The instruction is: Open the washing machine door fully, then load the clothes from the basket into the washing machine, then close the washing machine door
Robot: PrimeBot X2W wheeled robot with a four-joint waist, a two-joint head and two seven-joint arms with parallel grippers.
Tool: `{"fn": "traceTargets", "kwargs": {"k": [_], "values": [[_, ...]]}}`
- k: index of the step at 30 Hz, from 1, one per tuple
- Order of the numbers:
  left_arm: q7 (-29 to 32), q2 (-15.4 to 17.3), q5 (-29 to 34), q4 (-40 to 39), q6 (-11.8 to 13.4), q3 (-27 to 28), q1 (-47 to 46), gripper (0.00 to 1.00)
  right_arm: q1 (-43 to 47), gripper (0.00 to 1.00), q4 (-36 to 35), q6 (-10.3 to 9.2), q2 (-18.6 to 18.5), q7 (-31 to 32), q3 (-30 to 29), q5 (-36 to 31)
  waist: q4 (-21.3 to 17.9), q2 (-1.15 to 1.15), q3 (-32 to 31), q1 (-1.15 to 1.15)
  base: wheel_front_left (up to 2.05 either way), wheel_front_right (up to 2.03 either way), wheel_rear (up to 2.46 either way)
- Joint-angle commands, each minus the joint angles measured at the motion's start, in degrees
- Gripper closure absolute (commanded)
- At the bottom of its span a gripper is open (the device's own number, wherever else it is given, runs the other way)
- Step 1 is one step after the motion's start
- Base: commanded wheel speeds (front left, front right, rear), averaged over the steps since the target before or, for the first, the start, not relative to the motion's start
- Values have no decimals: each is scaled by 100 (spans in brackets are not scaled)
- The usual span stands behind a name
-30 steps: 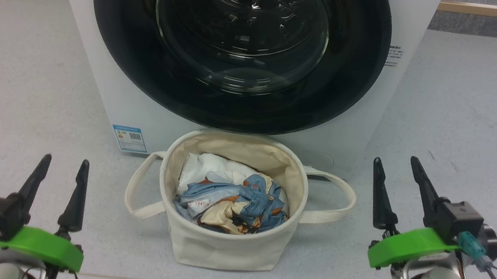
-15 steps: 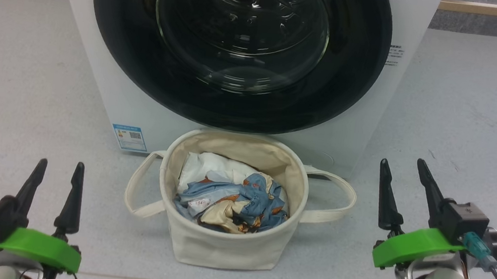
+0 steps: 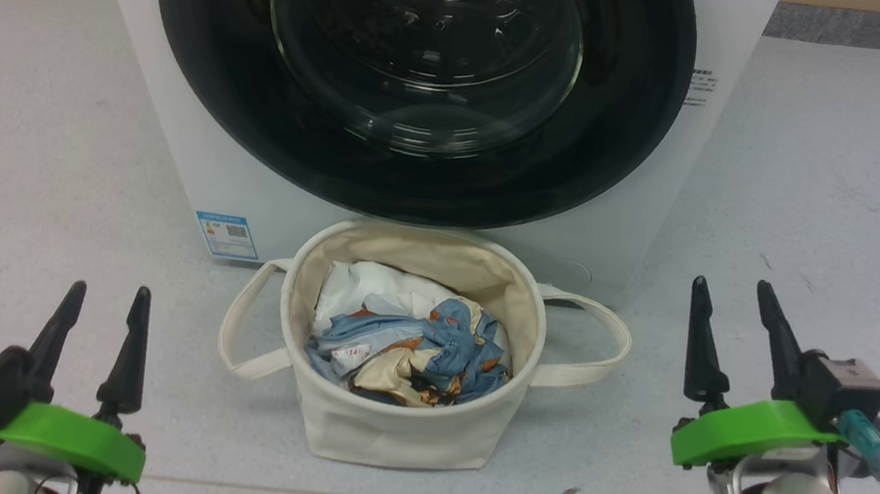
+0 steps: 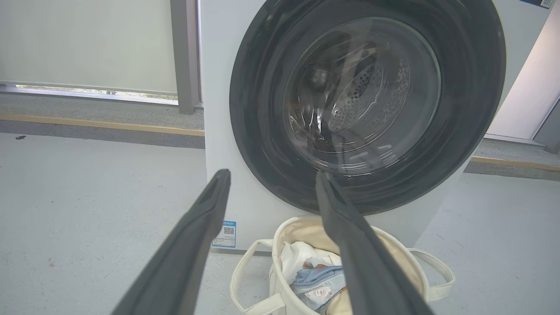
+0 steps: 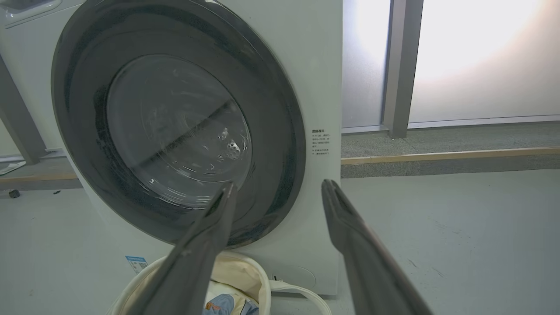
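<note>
The white washing machine [image 3: 172, 125] stands straight ahead, and the washing machine door [image 3: 201, 87], black-rimmed with a bulging glass centre, lies shut against its front. On the floor right before it sits the cream basket [image 3: 394, 432], holding the blue, cream and orange clothes [image 3: 427, 357]. My left gripper [image 3: 110, 288] hovers open to the basket's left and my right gripper [image 3: 732, 283] open to its right, both well apart from it, with nothing between the fingers. The left wrist view has the left gripper [image 4: 273, 173] before the door [image 4: 262, 131] and basket [image 4: 393, 245]. In the right wrist view the right gripper [image 5: 278, 183] points at the door's right rim [image 5: 284, 144].
A plain white cloth [image 3: 369, 284] lies at the back of the basket. Its strap handles [image 3: 601, 357] loop out on both sides. A blue sticker [image 3: 224, 235] marks the machine's lower left. Grey floor spreads on either side; a wooden strip [image 5: 437, 155] and window wall [image 5: 481, 65] run behind.
The camera has tilted a little, so the whole picture sits slightly higher. My right gripper has drifted outwards to the right, and the left one has sunk a bit lower in view. Both stayed open.
</note>
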Motion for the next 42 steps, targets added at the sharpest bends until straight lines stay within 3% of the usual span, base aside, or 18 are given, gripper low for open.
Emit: {"fn": "traceTargets", "kwargs": {"k": [1,15,26,42], "values": [[-70,188,-30,-185,-33,159,-299,0,-164,0,-169,0,14,-72,41,27,0,0,11,0,0,0,0],[-70,271,-387,-231,-33,17,-237,0,-174,0,-145,0,51,-72,-6,23,22,0,55,0,0,0,0],[-70,314,-274,-207,-33,-27,-216,0,-172,0,-126,0,47,-72,10,17,1,0,41,0,9,4,-12],[-70,289,-179,-186,-33,-96,-222,0,-177,0,-115,0,14,-72,25,45,-19,0,9,0,125,58,-183]]}}
